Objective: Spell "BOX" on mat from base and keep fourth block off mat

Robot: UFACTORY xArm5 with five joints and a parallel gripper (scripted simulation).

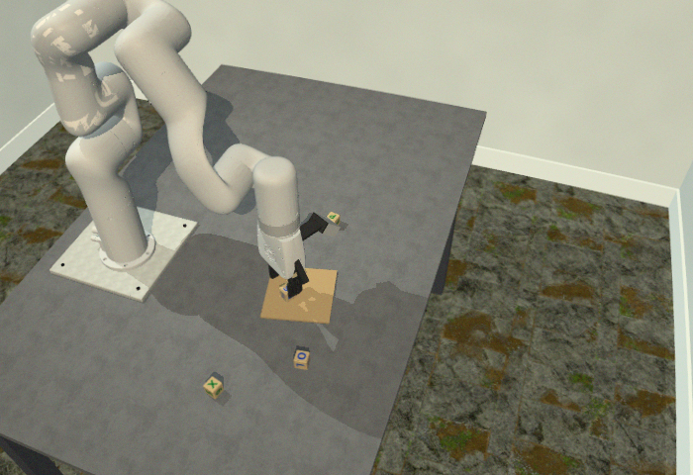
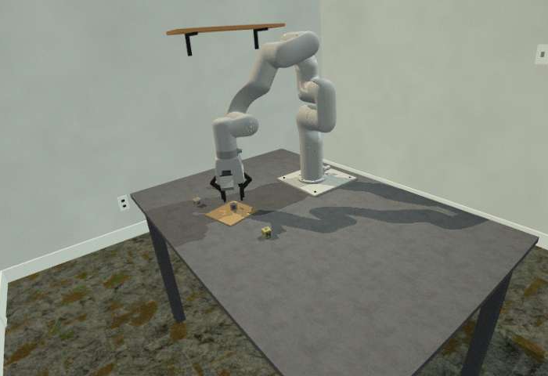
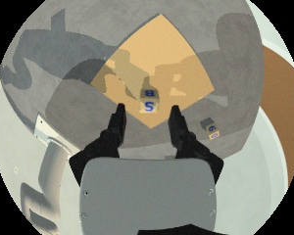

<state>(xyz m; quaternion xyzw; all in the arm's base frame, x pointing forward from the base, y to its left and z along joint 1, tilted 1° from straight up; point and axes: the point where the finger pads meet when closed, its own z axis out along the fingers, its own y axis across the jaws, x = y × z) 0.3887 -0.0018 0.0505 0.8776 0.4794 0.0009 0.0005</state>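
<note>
My gripper (image 1: 283,284) (image 2: 232,200) (image 3: 148,113) is open above a wooden block (image 1: 284,291) (image 2: 233,205) (image 3: 148,106) that stands on the tan mat (image 1: 325,311) (image 2: 230,222) (image 3: 162,34). In the wrist view its top shows a blue S and a side shows a blue B; a finger partly covers it in the top view. A block with a blue O on top (image 1: 301,358) (image 2: 197,202) (image 3: 212,130) lies off the mat. A block with a green X on top (image 1: 213,386) lies nearer the top camera. A green-lettered block (image 1: 333,217) (image 2: 266,233), N on one side, lies across the mat.
The grey table (image 1: 403,145) (image 2: 372,283) carries the arm's white base plate (image 1: 78,274) (image 2: 345,180). The mat lies between the O block and the N-sided block. The table's far edge from the base runs past the mat. A shelf (image 2: 225,29) hangs on the wall.
</note>
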